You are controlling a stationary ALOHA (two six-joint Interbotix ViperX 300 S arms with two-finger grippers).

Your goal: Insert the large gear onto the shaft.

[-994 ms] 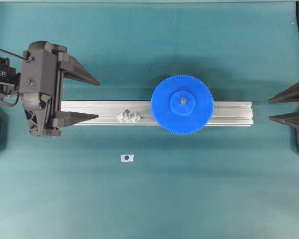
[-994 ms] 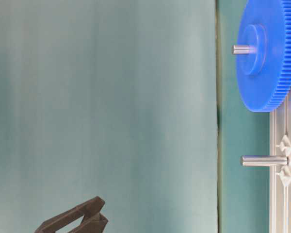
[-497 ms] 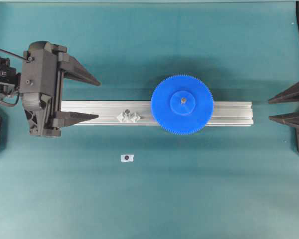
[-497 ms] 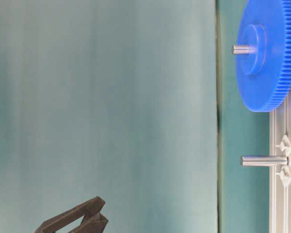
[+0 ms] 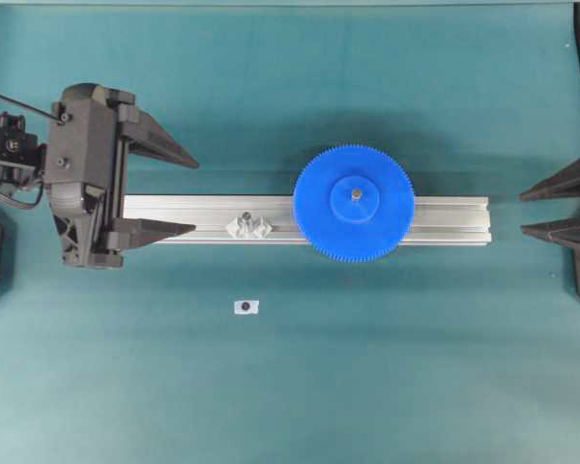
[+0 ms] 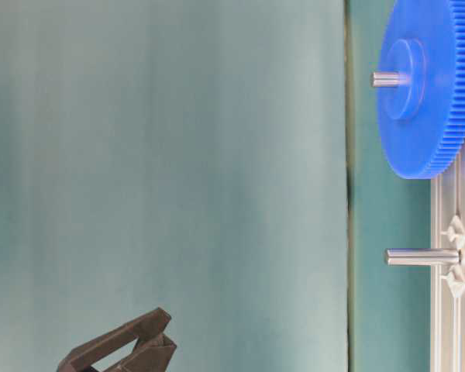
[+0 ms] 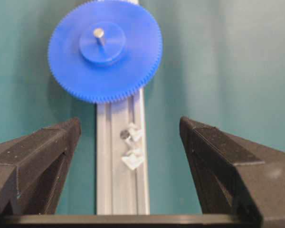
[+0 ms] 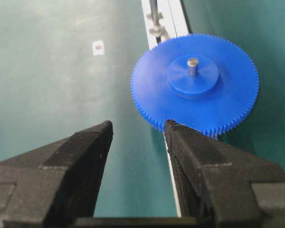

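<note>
The large gear (image 5: 354, 203) is a bright-blue toothed disc lying flat on the aluminium rail (image 5: 445, 219), with the shaft (image 5: 356, 195) poking up through its hub. From table level the gear (image 6: 428, 85) and the pin tip (image 6: 386, 78) show at upper right. The left wrist view has the gear (image 7: 104, 50) ahead, the right wrist view has the gear (image 8: 194, 83) with the pin (image 8: 193, 65) in its hub. My left gripper (image 5: 191, 191) stands open at the rail's left end, holding nothing. My right gripper (image 5: 524, 213) is open at the right edge, apart from the gear.
A second bare pin on a translucent winged base (image 5: 248, 226) stands on the rail left of the gear, seen also as the pin (image 6: 420, 256) and the base (image 7: 132, 147). A small white tag with a dark dot (image 5: 246, 306) lies on the green mat in front of the rail.
The left arm has shifted a little to the right, its fingers rising slightly in the table-level view. Gear, pins and right gripper have not moved.
</note>
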